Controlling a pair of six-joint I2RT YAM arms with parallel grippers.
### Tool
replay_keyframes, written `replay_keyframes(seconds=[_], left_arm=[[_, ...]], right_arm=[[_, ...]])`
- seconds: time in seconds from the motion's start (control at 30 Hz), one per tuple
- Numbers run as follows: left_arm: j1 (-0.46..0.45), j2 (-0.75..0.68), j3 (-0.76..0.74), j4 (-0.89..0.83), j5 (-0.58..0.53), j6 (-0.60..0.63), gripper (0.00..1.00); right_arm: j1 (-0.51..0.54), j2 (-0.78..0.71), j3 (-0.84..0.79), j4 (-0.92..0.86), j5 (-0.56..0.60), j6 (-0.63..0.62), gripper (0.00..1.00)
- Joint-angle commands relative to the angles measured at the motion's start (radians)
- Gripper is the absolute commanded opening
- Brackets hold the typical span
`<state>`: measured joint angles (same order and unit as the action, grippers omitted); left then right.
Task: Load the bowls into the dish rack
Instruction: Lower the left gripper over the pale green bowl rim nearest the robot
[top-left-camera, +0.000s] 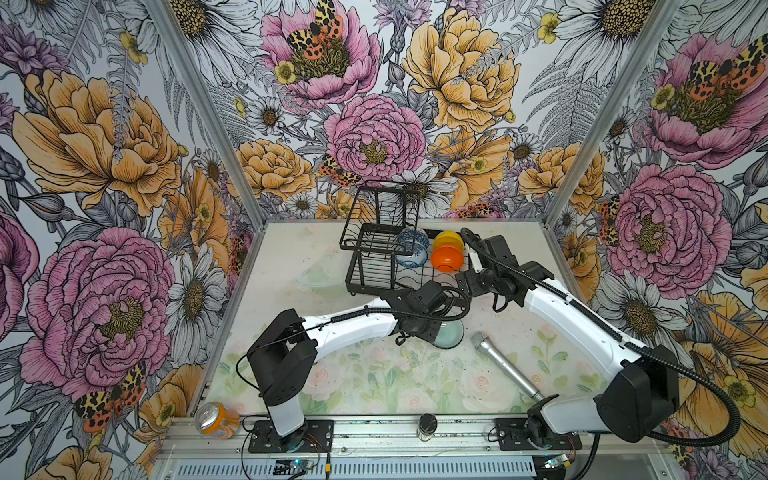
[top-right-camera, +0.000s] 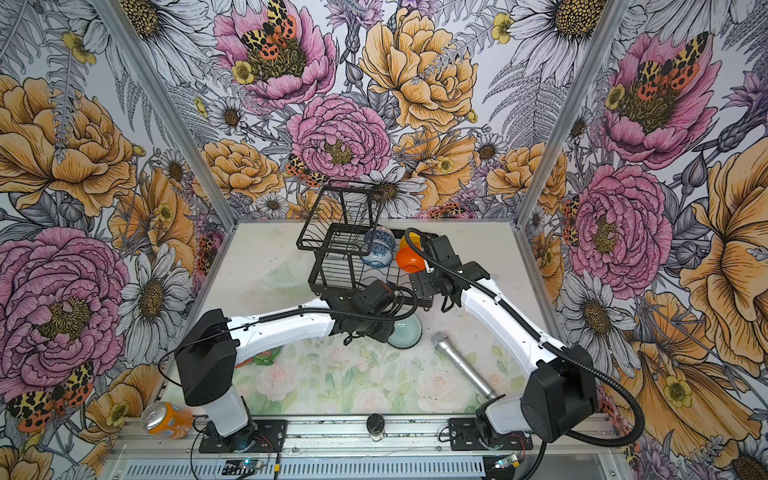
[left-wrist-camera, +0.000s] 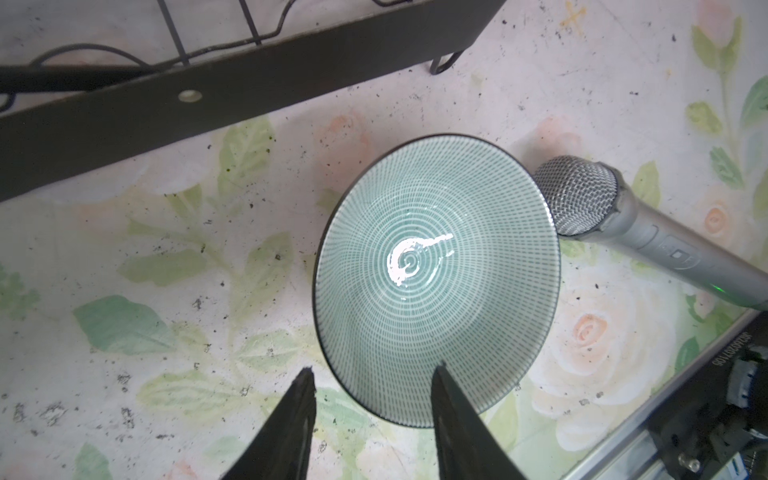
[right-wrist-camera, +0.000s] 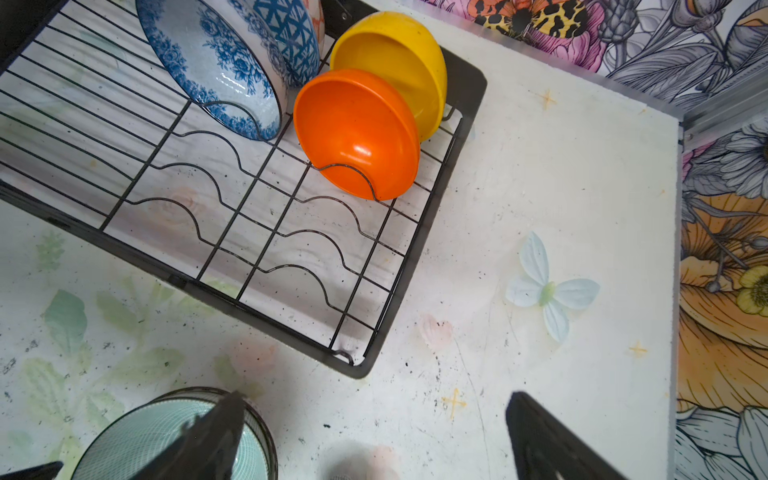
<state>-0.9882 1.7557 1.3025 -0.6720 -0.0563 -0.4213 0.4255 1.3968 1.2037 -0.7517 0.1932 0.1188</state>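
Four bowls (right-wrist-camera: 286, 62) already stand in the rack's (top-left-camera: 363, 286) far right, a green bowl (left-wrist-camera: 436, 278) sits on the table just nearer, its rim between the left gripper's (left-wrist-camera: 374, 368) part-open fingers, the right gripper (right-wrist-camera: 376, 395) gapes empty, and seemingly another pale bowl (top-left-camera: 318, 274) waits left of the rack.

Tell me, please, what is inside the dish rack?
Four bowls on edge: orange bowl, yellow bowl behind it, floral bowl, geometric bowl behind that. The upper basket partly hides the dish rack beneath it.

Floral wallpaper walls (top-left-camera: 104, 145); pale rose-print tabletop (top-left-camera: 374, 386); aluminium corner posts (top-left-camera: 208, 112)
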Motion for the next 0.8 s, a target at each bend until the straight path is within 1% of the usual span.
replay_keyframes(seconds=[0.0,0.2,0.37,0.4,0.47,0.5,0.57,0.67,0.77], left_arm=[[-0.006,0.021,0.042,-0.024,-0.029,-0.011,0.42],[-0.006,0.051,0.069,-0.067,-0.063,-0.008,0.37],[-0.007,0.055,0.081,-0.084,-0.081,-0.007,0.35],[-0.007,0.09,0.083,-0.085,-0.083,-0.007,0.34],[-0.009,0.094,0.087,-0.087,-0.09,-0.008,0.32],[-0.009,0.095,0.089,-0.087,-0.092,-0.01,0.31],[-0.009,0.1,0.092,-0.087,-0.09,-0.008,0.24],[-0.011,0.1,0.093,-0.088,-0.091,-0.013,0.17],[-0.012,0.097,0.096,-0.092,-0.094,-0.014,0.12]], right_arm=[[-0.006,-0.002,-0.015,0.001,-0.009,-0.003,0.99],[-0.008,-0.003,-0.026,0.004,-0.012,-0.005,1.0],[-0.011,-0.007,-0.031,0.008,-0.016,-0.009,0.99],[-0.011,-0.006,-0.032,0.008,-0.019,-0.01,1.0],[-0.013,-0.007,-0.032,0.008,-0.021,-0.011,0.99],[-0.012,-0.006,-0.032,0.008,-0.021,-0.014,1.0],[-0.013,-0.007,-0.033,0.008,-0.023,-0.016,1.0],[-0.014,-0.007,-0.033,0.009,-0.027,-0.014,1.0],[-0.014,-0.008,-0.036,0.011,-0.03,-0.01,1.0]])
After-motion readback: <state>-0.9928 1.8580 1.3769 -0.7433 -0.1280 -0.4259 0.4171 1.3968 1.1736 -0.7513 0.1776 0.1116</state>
